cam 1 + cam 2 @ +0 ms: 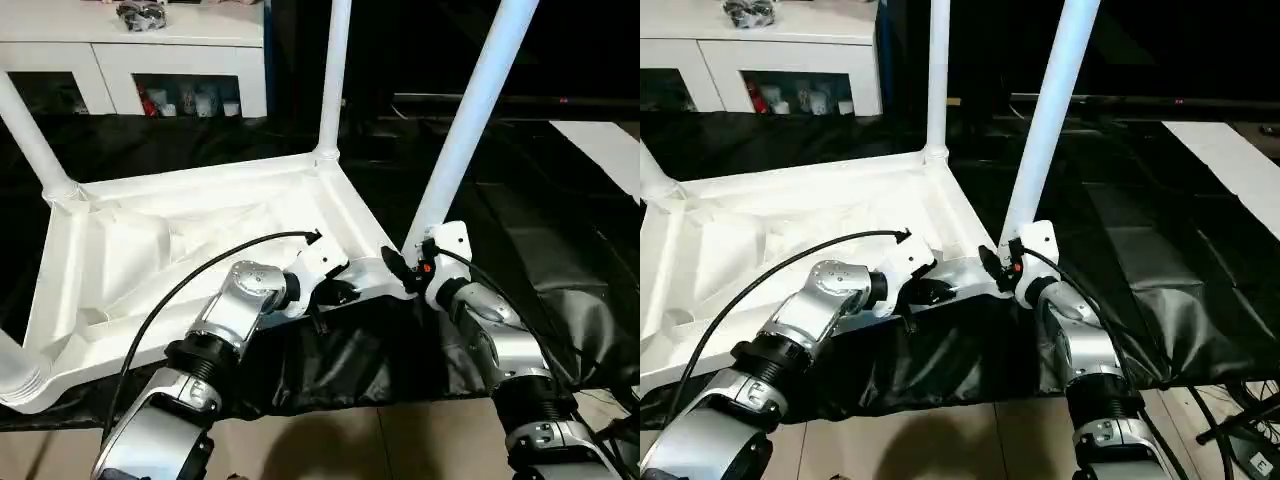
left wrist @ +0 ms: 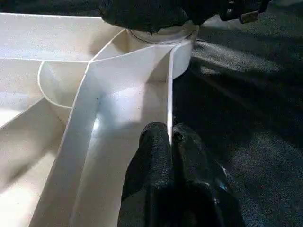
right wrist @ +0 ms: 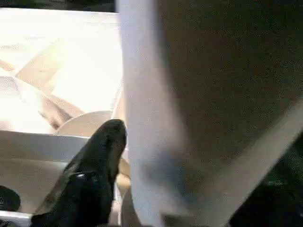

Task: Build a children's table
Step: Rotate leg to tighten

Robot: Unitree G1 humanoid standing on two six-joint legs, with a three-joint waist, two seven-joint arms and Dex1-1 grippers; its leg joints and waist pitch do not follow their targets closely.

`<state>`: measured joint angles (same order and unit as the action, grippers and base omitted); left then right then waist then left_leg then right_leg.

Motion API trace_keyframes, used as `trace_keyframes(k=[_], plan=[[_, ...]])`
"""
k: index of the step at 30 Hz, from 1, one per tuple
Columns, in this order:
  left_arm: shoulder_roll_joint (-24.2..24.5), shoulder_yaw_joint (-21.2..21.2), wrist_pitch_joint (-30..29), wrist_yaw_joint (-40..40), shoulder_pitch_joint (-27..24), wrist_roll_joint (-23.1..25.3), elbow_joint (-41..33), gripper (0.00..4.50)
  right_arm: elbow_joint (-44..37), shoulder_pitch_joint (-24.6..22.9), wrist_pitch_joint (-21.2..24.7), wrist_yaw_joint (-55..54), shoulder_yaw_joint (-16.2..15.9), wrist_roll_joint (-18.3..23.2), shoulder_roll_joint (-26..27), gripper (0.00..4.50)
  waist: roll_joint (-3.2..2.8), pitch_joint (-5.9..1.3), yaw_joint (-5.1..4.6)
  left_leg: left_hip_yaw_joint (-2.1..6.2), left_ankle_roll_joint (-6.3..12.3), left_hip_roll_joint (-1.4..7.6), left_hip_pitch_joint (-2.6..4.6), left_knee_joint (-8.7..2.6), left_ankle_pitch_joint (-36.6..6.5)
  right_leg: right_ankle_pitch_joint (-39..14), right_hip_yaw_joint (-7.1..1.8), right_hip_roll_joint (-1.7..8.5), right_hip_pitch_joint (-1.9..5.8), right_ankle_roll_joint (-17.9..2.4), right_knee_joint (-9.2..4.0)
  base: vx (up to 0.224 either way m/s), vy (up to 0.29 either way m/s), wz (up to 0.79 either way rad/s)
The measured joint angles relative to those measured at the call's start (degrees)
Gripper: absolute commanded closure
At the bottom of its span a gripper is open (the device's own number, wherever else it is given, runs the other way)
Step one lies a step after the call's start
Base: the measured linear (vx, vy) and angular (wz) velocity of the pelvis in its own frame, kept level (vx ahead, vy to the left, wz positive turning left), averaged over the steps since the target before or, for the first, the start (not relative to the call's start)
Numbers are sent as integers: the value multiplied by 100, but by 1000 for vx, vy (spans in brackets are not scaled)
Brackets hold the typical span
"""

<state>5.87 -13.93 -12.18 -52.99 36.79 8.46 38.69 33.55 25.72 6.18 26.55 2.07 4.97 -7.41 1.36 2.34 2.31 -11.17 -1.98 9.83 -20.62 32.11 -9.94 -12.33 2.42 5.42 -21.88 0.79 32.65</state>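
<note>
The white table top (image 1: 190,250) lies upside down on black sheeting (image 1: 520,270), with legs standing in its corner sockets. The left hand (image 2: 170,142) is clenched on the top's thin edge wall. The right hand (image 1: 408,272) sits at the near-right leg (image 1: 470,120); its grip cannot be told.
</note>
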Motion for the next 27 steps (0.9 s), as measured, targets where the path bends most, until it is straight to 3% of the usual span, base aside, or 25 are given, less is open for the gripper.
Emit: trace_keyframes(k=[4, 8, 18, 20, 27], plan=[[108, -42, 21, -353, -62, -17, -182, 450, -286, -256, -84, 770, -154, -27, -356, 93, 4, 3, 37, -8, 0, 0, -22, -7, 0, 2, -6, 0, 6, -3, 3, 0, 0, 0], [397, -103, 220, -903, -98, -155, -287, 450, -637, -563, -332, 1659, -553, -59, -904, 56, 8, 5, 125, -21, 0, 4, -35, -9, 1, 115, -12, -1, -7, -30, 35, 0, 0, 0], [500, -182, 481, -1401, -55, -236, -292, 450, -1057, -882, -303, 2870, -607, 219, -1675, 56, -20, 10, 345, -35, 0, 29, -54, -32, 2, 131, 9, -6, -12, -4, 45, 0, 0, 0], [517, -209, 517, -1491, -50, -236, -292, 450, -1106, -934, -296, 3052, -604, 273, -1760, 56, -19, 10, 351, -38, 0, 28, -58, -21, 2, 131, 6, -3, -12, -4, 43, 0, 0, 0], [529, -223, 578, -1610, -49, -237, -270, 450, -1105, -952, -240, 3247, -584, 417, -1847, 125, -19, 12, 360, -42, 0, 27, -61, -12, 2, 132, 6, 2, -12, -5, 46, 0, 0, 0]])
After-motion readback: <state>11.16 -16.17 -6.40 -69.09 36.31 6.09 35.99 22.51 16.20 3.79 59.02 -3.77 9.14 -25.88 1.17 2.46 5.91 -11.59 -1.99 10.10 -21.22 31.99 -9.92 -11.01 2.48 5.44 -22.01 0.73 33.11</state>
